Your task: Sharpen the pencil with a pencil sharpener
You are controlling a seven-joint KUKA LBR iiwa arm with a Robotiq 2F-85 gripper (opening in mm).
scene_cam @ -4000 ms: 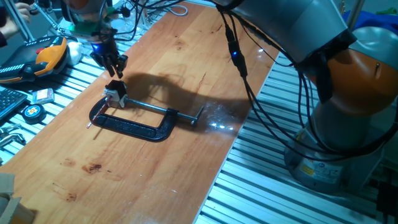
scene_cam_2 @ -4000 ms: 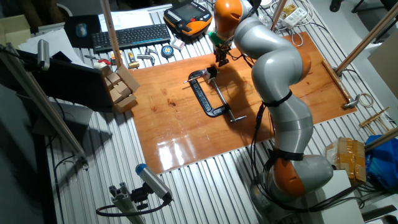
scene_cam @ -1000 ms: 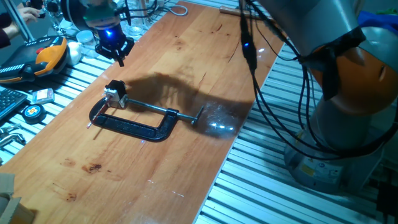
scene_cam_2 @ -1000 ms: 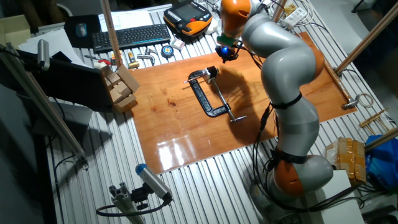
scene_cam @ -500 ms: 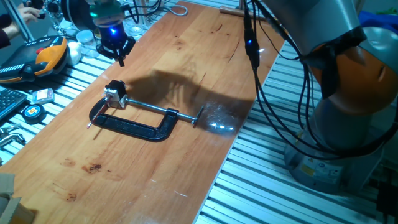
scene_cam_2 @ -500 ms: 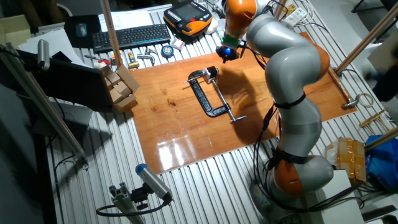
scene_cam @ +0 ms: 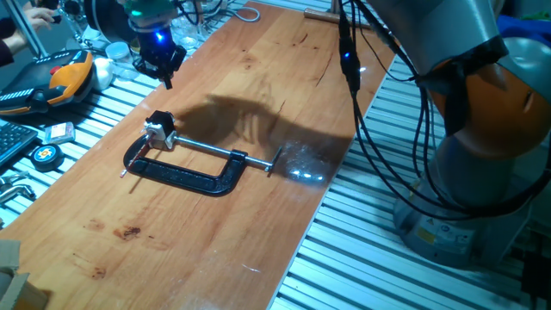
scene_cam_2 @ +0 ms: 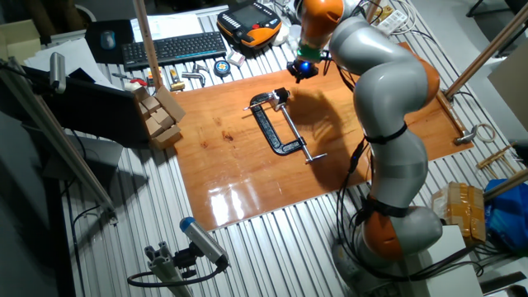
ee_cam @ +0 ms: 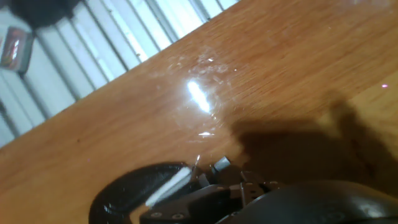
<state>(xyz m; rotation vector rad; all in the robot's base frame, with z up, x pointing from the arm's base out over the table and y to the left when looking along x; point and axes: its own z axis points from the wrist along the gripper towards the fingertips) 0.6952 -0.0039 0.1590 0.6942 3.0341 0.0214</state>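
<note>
Gripper: my black two-finger gripper (scene_cam: 165, 76) hangs above the board — fingers together, I see nothing held.
Sharpener: small silvery metal block (scene_cam: 159, 131) — below it, in the black C-clamp (scene_cam: 185, 168).

Robotics lab: slatted aluminium bench (scene_cam: 362, 250), keyboard (scene_cam_2: 169, 48).

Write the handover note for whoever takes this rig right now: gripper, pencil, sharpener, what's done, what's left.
Gripper: hovers above the table near its far edge, apart from the sharpener; fingers are shut.
Pencil sharpener: held at the jaw end of the black C-clamp, which lies flat on the table.
Pencil: not clearly identifiable. It is not between the fingers. A thin sliver shows by the clamp's end, too small to tell.
Done: sharpener fixed in the clamp.
Left: confirm where the pencil is; whether it has been sharpened cannot be seen.
</note>
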